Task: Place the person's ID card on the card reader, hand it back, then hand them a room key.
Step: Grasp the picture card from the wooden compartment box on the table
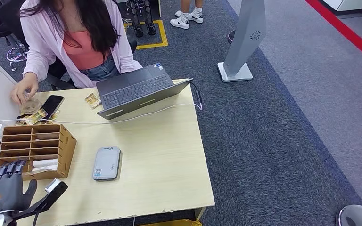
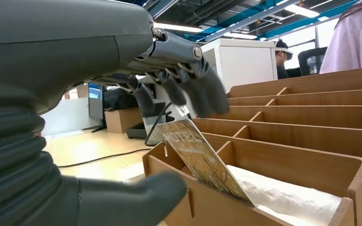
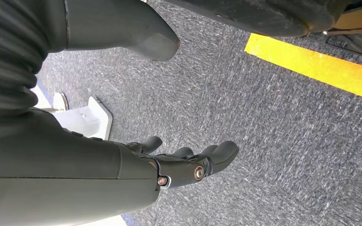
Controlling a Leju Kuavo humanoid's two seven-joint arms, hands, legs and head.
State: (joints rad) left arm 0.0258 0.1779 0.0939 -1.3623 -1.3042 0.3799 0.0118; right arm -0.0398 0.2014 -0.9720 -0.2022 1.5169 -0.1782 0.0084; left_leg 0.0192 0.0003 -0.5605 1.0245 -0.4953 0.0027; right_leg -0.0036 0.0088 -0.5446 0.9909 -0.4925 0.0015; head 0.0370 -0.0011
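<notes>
**Left robot hand at the wooden key-card organizer**

A wooden compartment organizer [image 1: 37, 141] sits at the lower left of the head view on the pale wood surface [image 1: 169, 160]. Its nearest compartment holds white paper sleeves [image 2: 287, 197], and a printed hotel key card [image 2: 200, 157] leans tilted against the front wall of that compartment. Most upper compartments look bare from here.

The left robot hand [image 1: 4, 188] is at the lower left corner of the head view, just beside the organizer's near edge. In the left wrist view its fingers [image 2: 202, 87] hang apart over the card and the thumb lies below it; nothing is gripped. The right robot hand [image 3: 188, 162] hangs over the carpet, fingers loosely extended and holding nothing.

A grey card reader [image 1: 107, 163] lies flat right of the organizer, nothing on it. An open laptop [image 1: 139, 92] stands at the far edge, with a white cable [image 1: 169, 109] running across the surface. A person [image 1: 75, 37] in a pink shirt sits at the upper left, a hand [image 1: 24, 89] resting near a black phone [image 1: 52, 106]. Dark blue carpet [image 1: 273, 132] covers the floor; a grey stand [image 1: 242, 42] rises at upper right.
</notes>
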